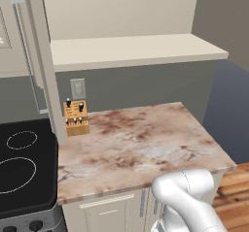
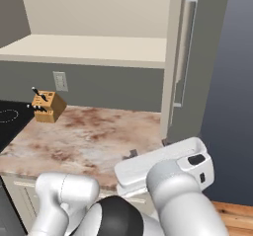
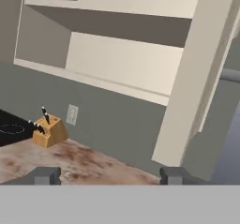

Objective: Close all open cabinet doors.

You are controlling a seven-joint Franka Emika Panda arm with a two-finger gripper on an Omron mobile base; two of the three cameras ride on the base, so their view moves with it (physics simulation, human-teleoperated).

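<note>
Matt cream door [image 2: 170,62], grey metal handle [image 2: 185,52]; marble-look counter [image 1: 141,143].

- The table [image 1: 146,143] is set against the back wall, with the stove [image 1: 24,168] adjoining it on the left.
- A knife block [image 1: 76,117] is placed on the table at its rear left corner, just beside the stove.
- A wall outlet [image 1: 78,89] is mounted just above the knife block.
- An open shelf [image 2: 89,50] is fixed above the table.
- One cabinet door [image 2: 190,62] is swung open at the shelf's right end; another cabinet door [image 1: 41,56] is swung open at its left end, above the stove's edge.
- The end effector [image 3: 108,176] is held over the table's right part, near the right-hand door.
</note>
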